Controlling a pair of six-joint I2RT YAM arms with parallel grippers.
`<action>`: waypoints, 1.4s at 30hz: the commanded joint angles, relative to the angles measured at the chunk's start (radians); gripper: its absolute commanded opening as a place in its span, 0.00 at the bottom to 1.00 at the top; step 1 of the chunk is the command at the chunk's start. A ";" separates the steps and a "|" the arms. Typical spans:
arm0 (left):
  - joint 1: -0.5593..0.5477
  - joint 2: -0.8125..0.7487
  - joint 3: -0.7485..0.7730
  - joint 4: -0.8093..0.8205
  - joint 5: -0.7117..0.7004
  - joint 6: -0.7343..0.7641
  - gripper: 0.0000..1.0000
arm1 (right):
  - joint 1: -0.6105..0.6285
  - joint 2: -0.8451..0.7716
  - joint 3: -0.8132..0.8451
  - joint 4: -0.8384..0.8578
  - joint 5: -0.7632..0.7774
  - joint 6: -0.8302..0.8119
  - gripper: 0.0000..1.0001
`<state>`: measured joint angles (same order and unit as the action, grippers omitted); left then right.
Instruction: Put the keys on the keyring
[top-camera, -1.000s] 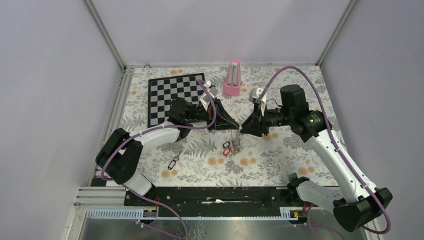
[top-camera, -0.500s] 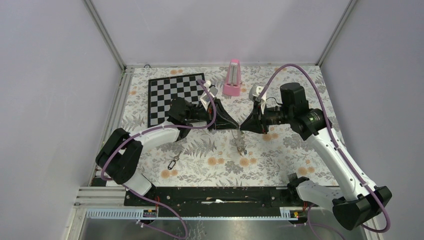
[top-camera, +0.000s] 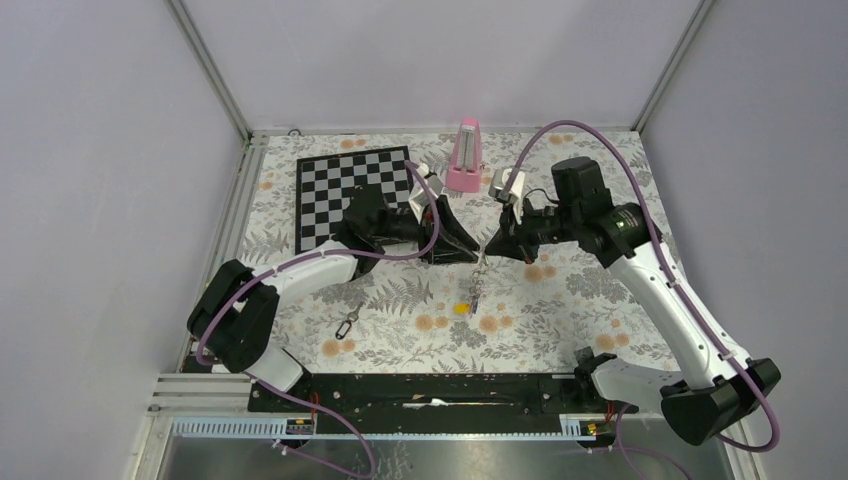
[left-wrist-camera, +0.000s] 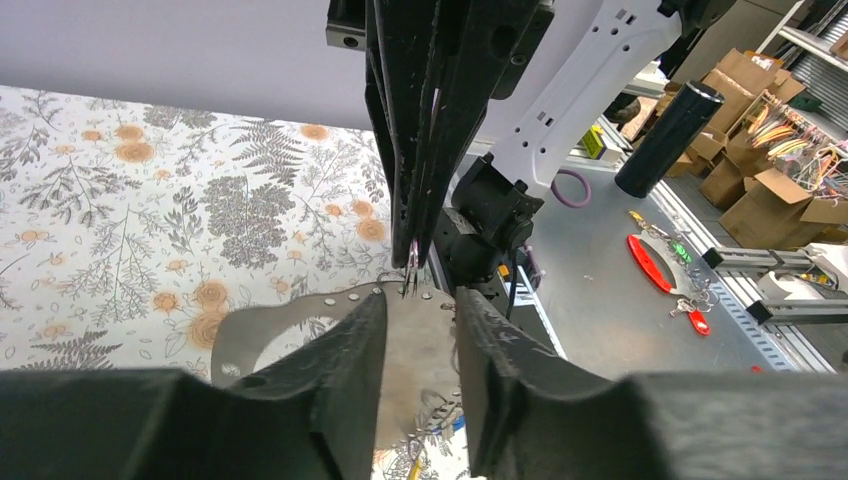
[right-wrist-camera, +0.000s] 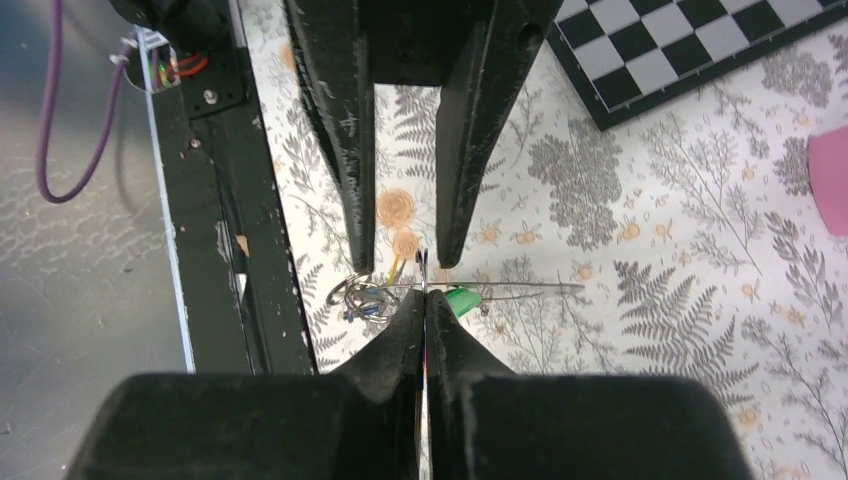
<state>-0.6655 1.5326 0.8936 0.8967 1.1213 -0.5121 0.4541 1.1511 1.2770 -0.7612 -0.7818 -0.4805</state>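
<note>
Keyring (top-camera: 481, 268) is held up just right of the chessboard's (top-camera: 350, 195) near right corner, between the two claws. It is pinched at its top by the right claw (top-camera: 491, 250). In the right wrist view those fingers (right-wrist-camera: 390, 400) are seen clenched flat on the thin wire, with no gap between them.

Left claw (top-camera: 472, 251) is met tip to tip with the right one, on the side nearer the chessboard. Its fingers (left-wrist-camera: 330, 380) are seen spread and released, with the wire running across just past their tips. Contact with the wire cannot be told.

From the pinch the ring is hung down as a narrow loop toward the near side. Keys are carried on it:
- A yellow tag (top-camera: 461, 308) is seen at the loop's low end. Whether it touches the table (top-camera: 580, 320) cannot be told.
- A green tag (right-wrist-camera: 462, 301) and a small metal bunch (right-wrist-camera: 362, 297) are seen on the wire in the right wrist view. Their count cannot be read.

One loose key (top-camera: 347, 322) is seen flat on the table at the near side of the chessboard, well apart from the ring. Its tag colour is too small to tell. A pink metronome (top-camera: 465, 152) is stood upright just right of the chessboard's far right corner.
</note>
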 joint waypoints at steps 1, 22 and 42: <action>-0.002 -0.036 0.074 -0.113 -0.014 0.118 0.39 | 0.028 0.032 0.091 -0.088 0.098 -0.047 0.00; -0.031 0.020 0.106 -0.113 -0.013 0.123 0.24 | 0.061 0.082 0.123 -0.138 0.136 -0.052 0.00; -0.028 0.016 0.051 0.123 0.021 -0.036 0.00 | 0.061 0.009 0.020 -0.053 0.152 -0.044 0.25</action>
<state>-0.6910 1.5730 0.9539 0.8001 1.1221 -0.4541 0.5060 1.2148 1.3304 -0.8799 -0.6373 -0.5224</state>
